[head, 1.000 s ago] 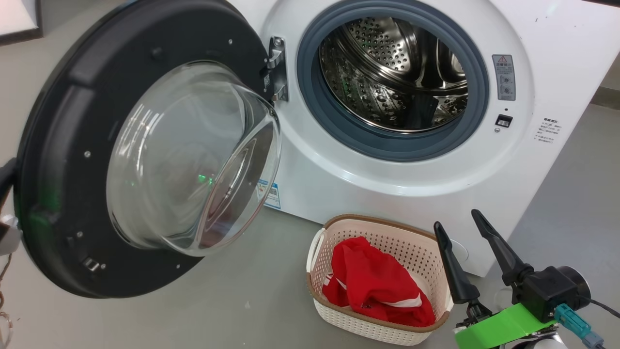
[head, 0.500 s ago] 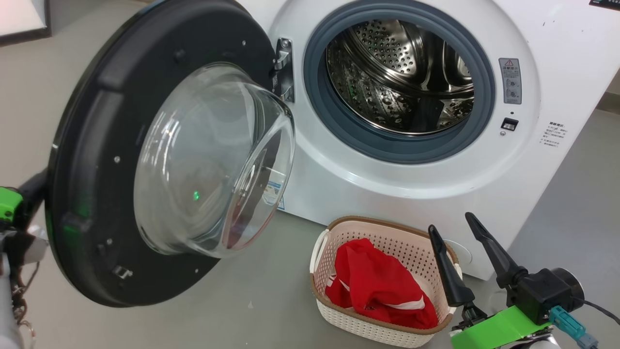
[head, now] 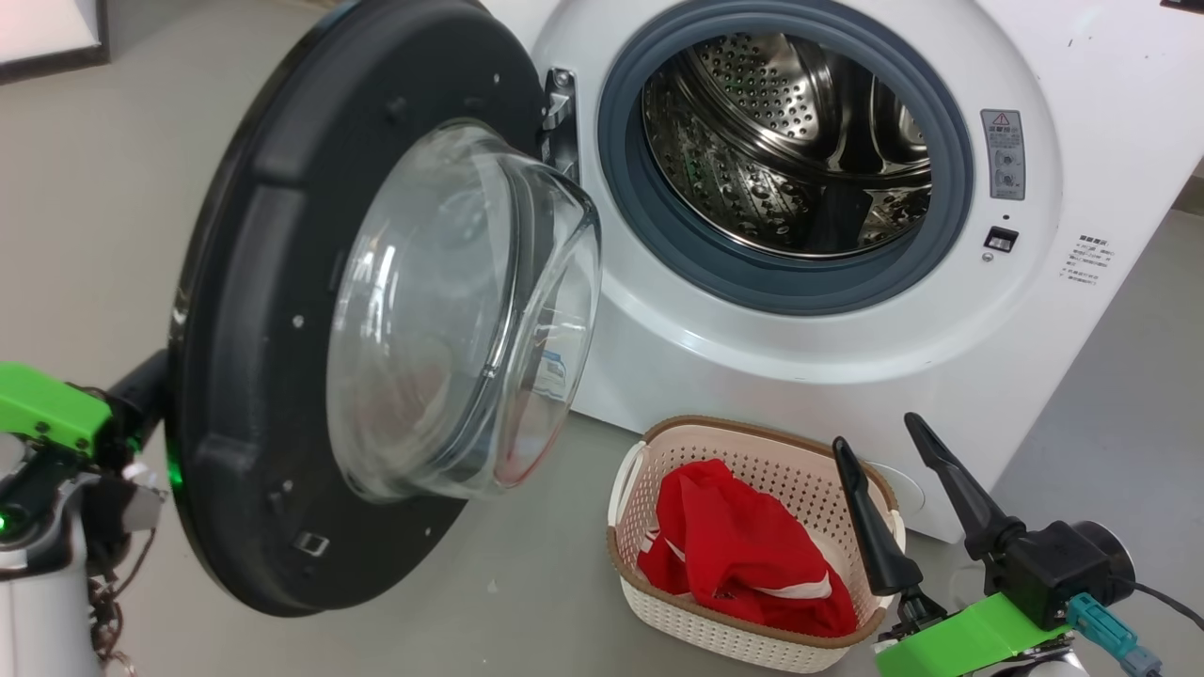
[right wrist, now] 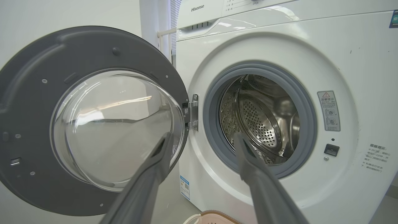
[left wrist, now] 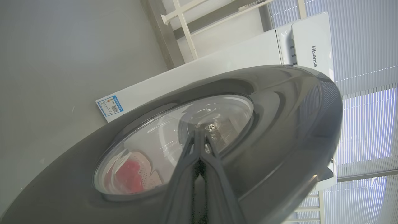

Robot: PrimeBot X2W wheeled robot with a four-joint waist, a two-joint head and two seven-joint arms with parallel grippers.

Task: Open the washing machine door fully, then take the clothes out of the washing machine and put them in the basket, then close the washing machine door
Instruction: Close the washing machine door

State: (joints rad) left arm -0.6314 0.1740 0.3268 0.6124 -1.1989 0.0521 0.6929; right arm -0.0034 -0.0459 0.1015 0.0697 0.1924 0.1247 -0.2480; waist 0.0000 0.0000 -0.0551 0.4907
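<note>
Even daylight fills the room; beyond the door [left wrist: 279,124] in my left wrist view, the blinds [left wrist: 367,118] glow bluish-white. Pale reflections streak the door's glass, and my fingers [left wrist: 182,183] before it are blurred and soft.

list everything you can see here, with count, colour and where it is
washing machine: 1, white, ahead of the robot
washing machine door: 1, black rim with clear glass bowl, open, hinged left of the opening
gasket: 1, grey, ringing the opening
drum: 1, perforated steel, behind the gasket
label: 1, blue-white, low on the machine's front
warning sticker: 1, grey, right of the opening
basket: 1, cream with brown rim, on the floor before the machine
clothes: one heap, red with white trim, in the basket
floor: grey
left end effector: 1, dark, fingers together, at the door's outer side
right end effector: 1, dark, open, beside the basket
</note>
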